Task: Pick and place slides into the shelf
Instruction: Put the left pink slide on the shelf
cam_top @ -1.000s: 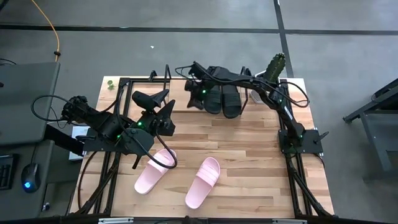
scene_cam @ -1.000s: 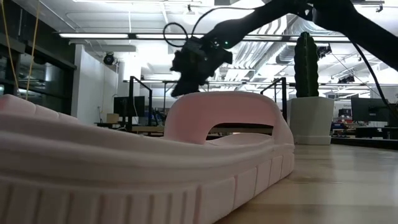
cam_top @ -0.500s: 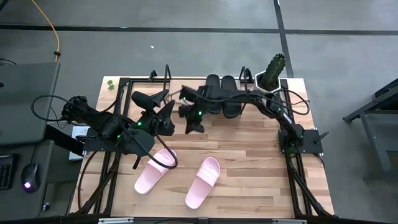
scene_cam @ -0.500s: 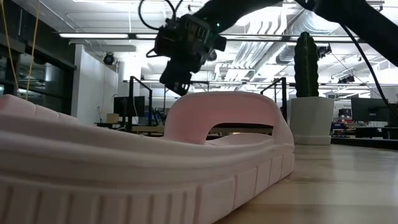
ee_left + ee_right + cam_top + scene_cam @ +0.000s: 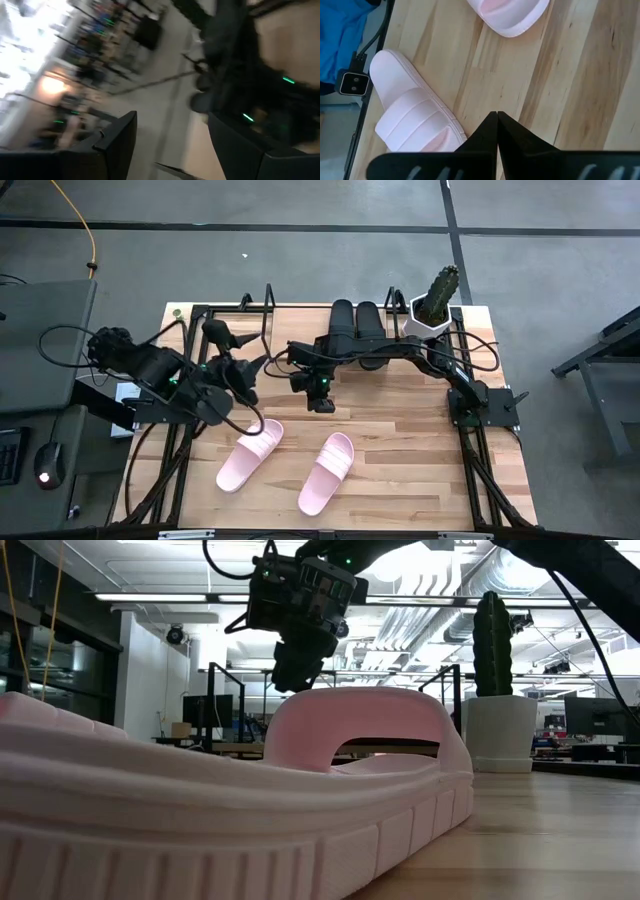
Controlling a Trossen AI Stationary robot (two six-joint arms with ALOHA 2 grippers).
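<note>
Two black slides [image 5: 355,332] lie side by side, soles down, on the shelf [image 5: 268,302] at the table's far edge. Two pale pink slides [image 5: 248,455] [image 5: 327,472] lie soles down on the table near its front. My right gripper [image 5: 322,400] is shut and hangs above mid-table, slanting down, just far of the pink slides [image 5: 415,115] and touching nothing. My left gripper [image 5: 240,348] stands open in the air at the left, with nothing between its fingers [image 5: 120,142]. In the low view the right gripper [image 5: 295,670] hovers above the pink slide's strap [image 5: 360,725].
A white pot with a cactus [image 5: 436,302] stands at the far right corner, right of the black slides. Black frame rails [image 5: 170,470] run along the table's left and right sides. Bare wood [image 5: 420,450] lies right of the pink slides.
My right gripper, still shut, has swung away from the black slides on the shelf toward the table's near edge and now hangs over mid-table above the pink slides. My left gripper has rolled its wrist and drawn a little toward the left edge, staying open.
</note>
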